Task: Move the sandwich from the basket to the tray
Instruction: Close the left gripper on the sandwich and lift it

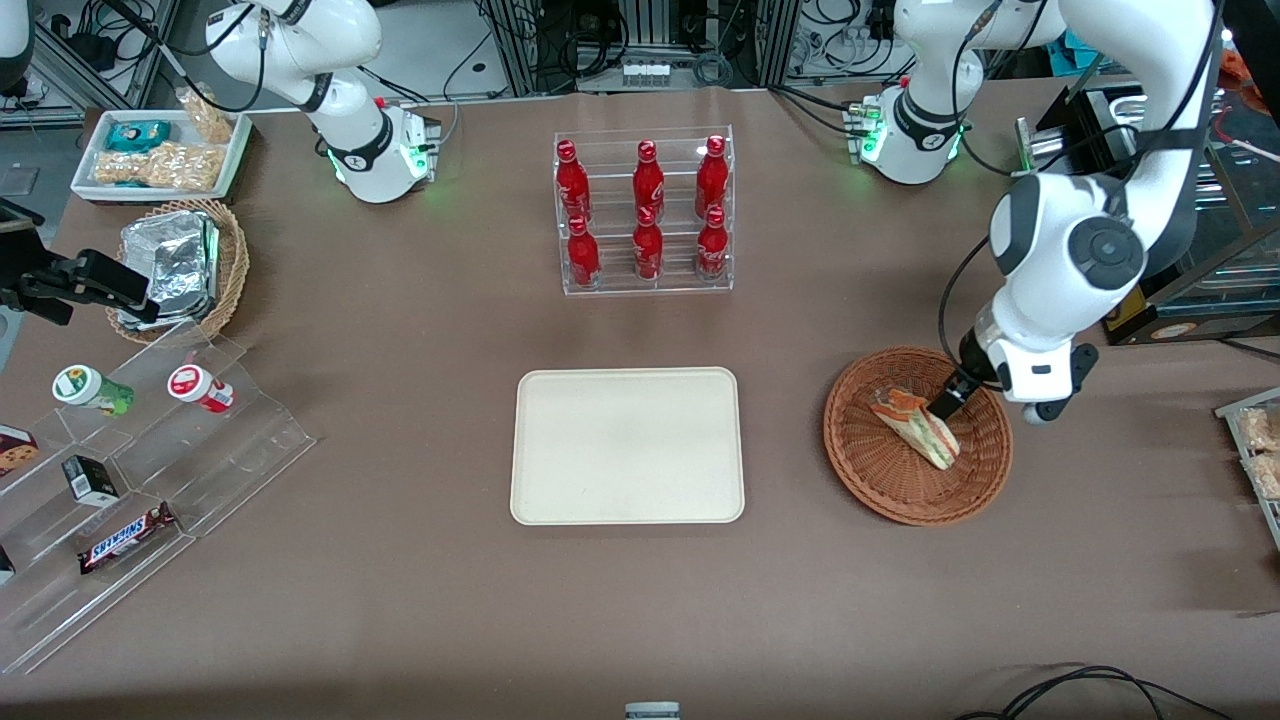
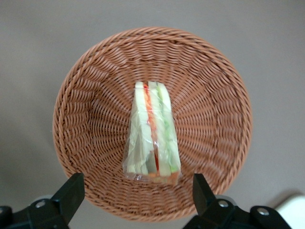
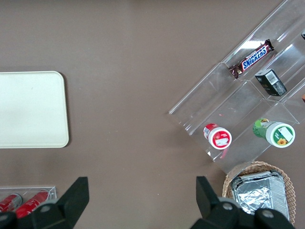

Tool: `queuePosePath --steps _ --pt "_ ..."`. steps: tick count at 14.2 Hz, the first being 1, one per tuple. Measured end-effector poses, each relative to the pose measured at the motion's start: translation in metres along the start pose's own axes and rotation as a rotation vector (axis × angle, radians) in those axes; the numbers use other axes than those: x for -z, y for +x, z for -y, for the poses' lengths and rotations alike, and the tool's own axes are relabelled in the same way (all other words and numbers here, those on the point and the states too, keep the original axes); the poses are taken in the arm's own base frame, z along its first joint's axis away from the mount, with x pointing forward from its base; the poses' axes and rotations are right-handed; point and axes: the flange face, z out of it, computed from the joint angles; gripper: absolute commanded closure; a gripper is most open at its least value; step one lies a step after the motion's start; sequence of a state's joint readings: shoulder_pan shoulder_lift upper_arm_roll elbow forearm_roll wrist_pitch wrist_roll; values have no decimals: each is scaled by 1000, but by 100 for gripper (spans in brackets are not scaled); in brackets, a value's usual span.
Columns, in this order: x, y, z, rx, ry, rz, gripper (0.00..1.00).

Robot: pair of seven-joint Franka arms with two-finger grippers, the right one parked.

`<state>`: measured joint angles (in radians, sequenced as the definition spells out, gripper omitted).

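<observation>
Sandwich (image 2: 152,136) in the basket (image 2: 95,95), end effector (image 2: 138,191) high over it.

The wedge lies on the reddish woven floor of the basket, its filling layers showing in the wrist view. The end effector's fingers (image 2: 71,191) are spread wide well above the sandwich, holding nothing. The cream tray (image 1: 627,445) sits bare on the brown tabletop (image 1: 400,600) beside the basket, toward the parked arm's end.
</observation>
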<state>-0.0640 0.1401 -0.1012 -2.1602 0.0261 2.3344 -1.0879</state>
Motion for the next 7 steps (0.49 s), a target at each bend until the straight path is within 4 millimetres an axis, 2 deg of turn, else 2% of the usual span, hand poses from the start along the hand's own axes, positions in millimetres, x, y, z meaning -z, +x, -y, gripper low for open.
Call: queuePosePath --steps 5,7 --pt "-50 2 -12 154 35 -26 0" --pt "-62 2 -15 166 43 -17 0"
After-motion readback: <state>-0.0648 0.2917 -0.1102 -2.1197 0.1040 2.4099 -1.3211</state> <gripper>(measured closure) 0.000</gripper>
